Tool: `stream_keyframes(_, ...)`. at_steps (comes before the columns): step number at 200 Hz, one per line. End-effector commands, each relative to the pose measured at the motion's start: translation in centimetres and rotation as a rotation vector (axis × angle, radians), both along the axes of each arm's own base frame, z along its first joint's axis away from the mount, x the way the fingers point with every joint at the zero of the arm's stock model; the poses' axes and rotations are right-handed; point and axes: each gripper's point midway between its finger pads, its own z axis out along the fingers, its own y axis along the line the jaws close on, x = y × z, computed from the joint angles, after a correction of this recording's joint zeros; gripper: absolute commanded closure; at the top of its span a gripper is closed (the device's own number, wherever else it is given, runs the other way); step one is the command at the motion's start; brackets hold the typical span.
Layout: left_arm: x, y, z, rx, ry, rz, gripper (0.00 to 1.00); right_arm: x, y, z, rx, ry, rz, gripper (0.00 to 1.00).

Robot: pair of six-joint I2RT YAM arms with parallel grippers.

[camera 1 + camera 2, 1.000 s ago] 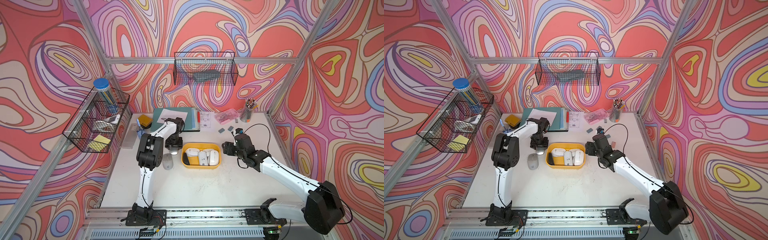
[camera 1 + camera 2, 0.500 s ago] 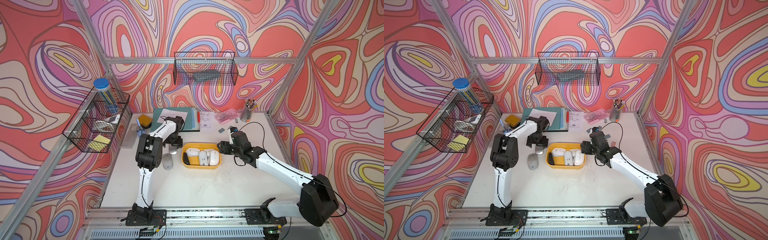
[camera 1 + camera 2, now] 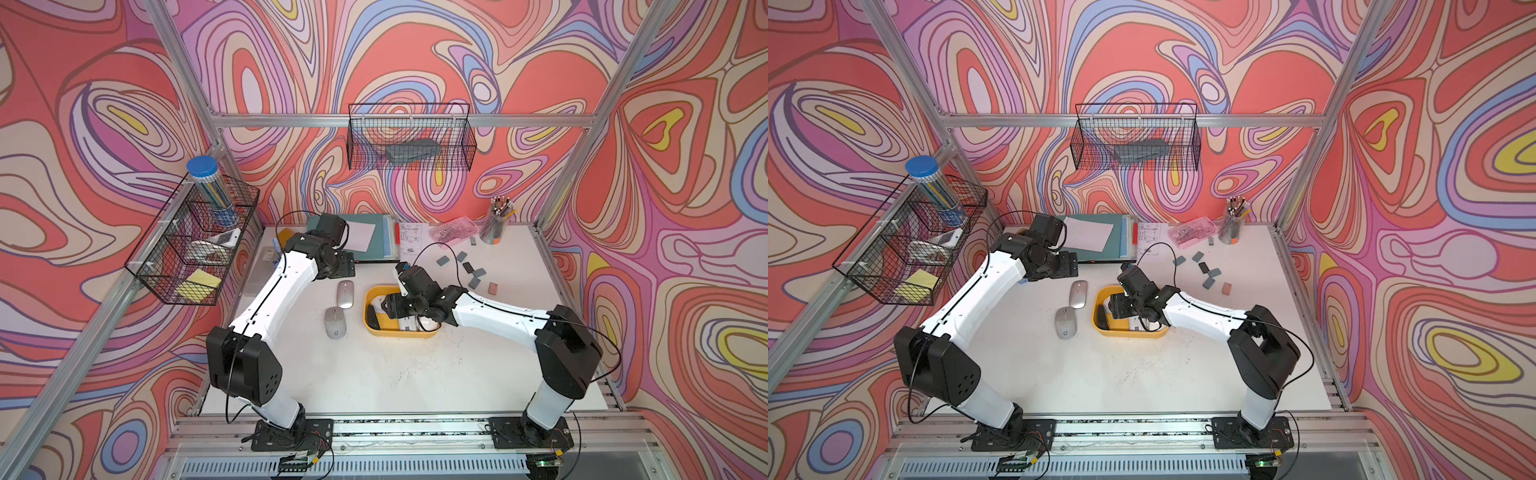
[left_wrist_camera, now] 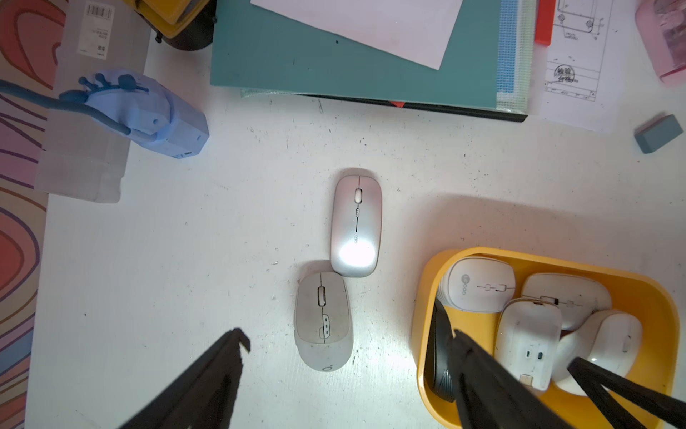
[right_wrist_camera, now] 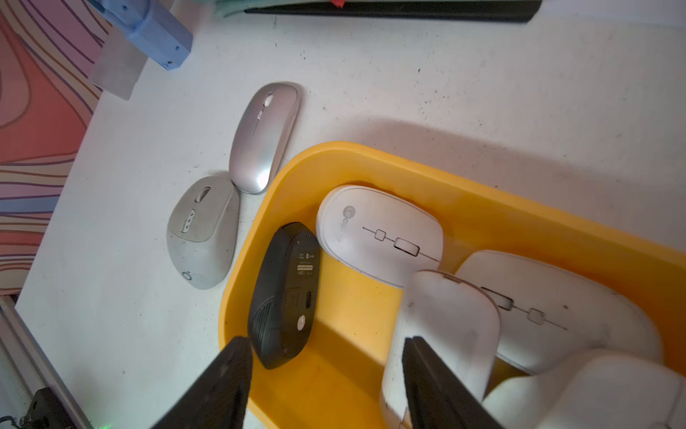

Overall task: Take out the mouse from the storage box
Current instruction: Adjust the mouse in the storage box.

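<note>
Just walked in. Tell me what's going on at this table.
Two robot arms are emptying a yellow storage box of computer mice. A silver mouse and a grey mouse lie on the table beside the box. The right tool is over the box, open, gripping nothing yet; a black mouse and four white mice are inside. The left tool hangs open and empty near the two outside.

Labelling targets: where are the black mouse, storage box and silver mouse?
black mouse (image 5: 284, 293), right wrist view, underside
storage box (image 5: 371, 159), right wrist view, yellow rim
silver mouse (image 4: 356, 223), left wrist view, top shell
</note>
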Motion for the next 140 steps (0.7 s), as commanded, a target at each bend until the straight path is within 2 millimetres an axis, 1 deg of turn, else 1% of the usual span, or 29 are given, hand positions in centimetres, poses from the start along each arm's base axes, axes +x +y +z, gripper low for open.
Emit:
stream_keyframes(1,0.1,-0.4,-0.4,-0.029,-0.002,-0.001,0.1,-0.3,1.7,-1.2,0.035,0.07,0.032,0.35)
stream_keyframes(28,-0.1,-0.9,-0.1,-0.061,-0.009,-0.015,0.11,-0.6,2.8,-2.5,0.052,0.118,0.054,0.36)
stream_keyframes(70,-0.3,-1.0,0.7,-0.074,-0.032,-0.02,0.11,-1.0,4.1,-2.1,0.085,0.128,0.082,0.36)
stream_keyframes(87,-0.3,-1.1,0.8,-0.077,-0.035,-0.023,0.11,-1.0,4.4,-2.6,0.074,0.137,0.087,0.36)
stream_keyframes(101,-0.3,-1.1,0.9,-0.08,-0.037,-0.024,0.11,-1.0,4.8,-3.4,0.058,0.153,0.091,0.36)
stream_keyframes(116,-0.4,-1.1,1.0,-0.081,-0.041,-0.026,0.11,-0.8,5.0,-4.3,0.035,0.168,0.086,0.37)
stream_keyframes(128,-0.4,-1.1,1.1,-0.081,-0.043,-0.026,0.11,-0.6,4.7,-4.9,0.004,0.172,0.071,0.39)
stream_keyframes(140,-0.4,-1.2,1.2,-0.086,-0.048,-0.03,0.11,-0.6,4.6,-5.1,-0.002,0.171,0.068,0.42)
